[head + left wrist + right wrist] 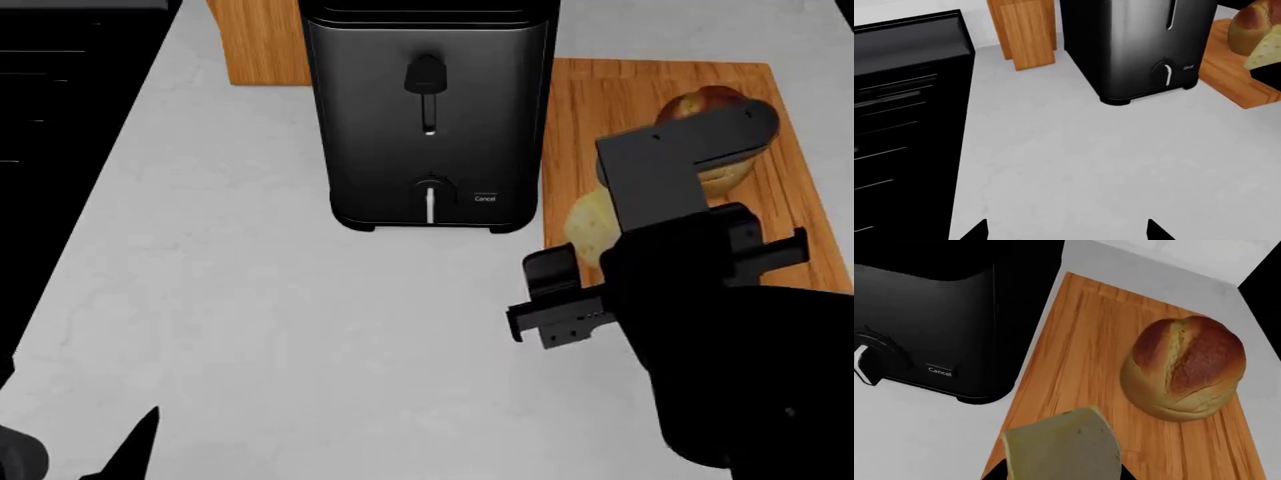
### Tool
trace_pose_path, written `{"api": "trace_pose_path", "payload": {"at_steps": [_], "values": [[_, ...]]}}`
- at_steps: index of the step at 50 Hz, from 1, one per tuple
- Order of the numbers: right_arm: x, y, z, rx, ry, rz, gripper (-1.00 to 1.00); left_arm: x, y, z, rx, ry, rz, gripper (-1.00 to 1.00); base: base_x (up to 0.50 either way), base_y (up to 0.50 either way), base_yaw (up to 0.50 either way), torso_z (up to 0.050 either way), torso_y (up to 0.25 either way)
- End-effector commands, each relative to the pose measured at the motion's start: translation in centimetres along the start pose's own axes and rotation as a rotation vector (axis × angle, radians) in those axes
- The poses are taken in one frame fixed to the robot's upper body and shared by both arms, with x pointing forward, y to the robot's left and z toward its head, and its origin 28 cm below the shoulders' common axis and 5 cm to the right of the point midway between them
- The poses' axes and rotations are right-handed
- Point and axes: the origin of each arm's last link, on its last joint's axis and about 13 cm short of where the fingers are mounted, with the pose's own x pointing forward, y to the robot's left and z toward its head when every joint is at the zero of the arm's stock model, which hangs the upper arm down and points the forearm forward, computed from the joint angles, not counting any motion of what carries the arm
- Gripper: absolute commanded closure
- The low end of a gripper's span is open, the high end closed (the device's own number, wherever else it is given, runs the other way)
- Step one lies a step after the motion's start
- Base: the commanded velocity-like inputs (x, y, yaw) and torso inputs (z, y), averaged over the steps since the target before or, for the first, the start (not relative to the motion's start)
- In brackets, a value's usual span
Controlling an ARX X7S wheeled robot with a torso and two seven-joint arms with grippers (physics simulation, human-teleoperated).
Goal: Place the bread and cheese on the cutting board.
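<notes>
Now cheese (1062, 449) between right fingers (995, 474).

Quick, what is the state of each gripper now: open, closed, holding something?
Left gripper: open, holding nothing, over the bare counter.
Right gripper: closed on the cheese, above the cutting board.

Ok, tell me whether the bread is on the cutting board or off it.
On it. The bread rests on the cutting board in the right wrist view, wood showing around it, beside the cheese.

One bread (1185, 367), one cheese (1062, 449), one cutting board (1074, 350), one toaster (427, 110).
</notes>
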Motion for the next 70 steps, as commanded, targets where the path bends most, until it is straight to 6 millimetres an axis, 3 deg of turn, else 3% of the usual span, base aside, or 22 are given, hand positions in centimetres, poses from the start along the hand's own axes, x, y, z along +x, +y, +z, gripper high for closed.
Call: {"api": "trace_pose_path", "payload": {"at_steps": [1, 17, 33, 34, 42, 60, 70], "values": [[2.3, 0.1, 0.8, 0.003, 0.018, -0.011, 1.00, 0.8, 1.0, 1.2, -0.034, -0.059, 0.029, -1.00, 0.00, 0.00, 0.00, 0.000, 0.000], [4.5, -0.2, 0.2, 0.010, 0.065, -0.048, 1.00, 0.8, 1.2, 0.7, -0.043, -0.054, 0.033, -1.00, 0.00, 0.00, 0.00, 0.000, 0.000], [3.7, 0.0, -0.6, 0.022, 0.082, -0.040, 1.00, 0.8, 1.2, 0.6, -0.047, -0.053, 0.033, -1.00, 0.00, 0.00, 0.00, 0.000, -0.002], [3.6, 0.0, -0.5, 0.023, 0.080, -0.044, -1.00, 0.8, 1.2, 0.6, -0.046, -0.052, 0.034, -1.00, 0.00, 0.00, 0.00, 0.000, 0.000], [3.3, -0.3, -0.7, 0.040, 0.076, -0.052, -1.00, 0.8, 1.1, 0.6, -0.044, -0.052, 0.034, -1.00, 0.00, 0.00, 0.00, 0.000, -0.001], [2.0, -1.1, 0.9, 0.080, 0.041, -0.054, -1.00, 0.9, 1.0, 0.8, -0.042, -0.055, 0.031, -1.00, 0.00, 0.00, 0.00, 0.000, 0.000], [0.4, -1.3, 1.7, 0.085, 0.007, -0.047, -1.00, 0.8, 0.9, 1.0, -0.041, -0.059, 0.030, -1.00, 0.00, 0.00, 0.00, 0.000, 0.000]]}}
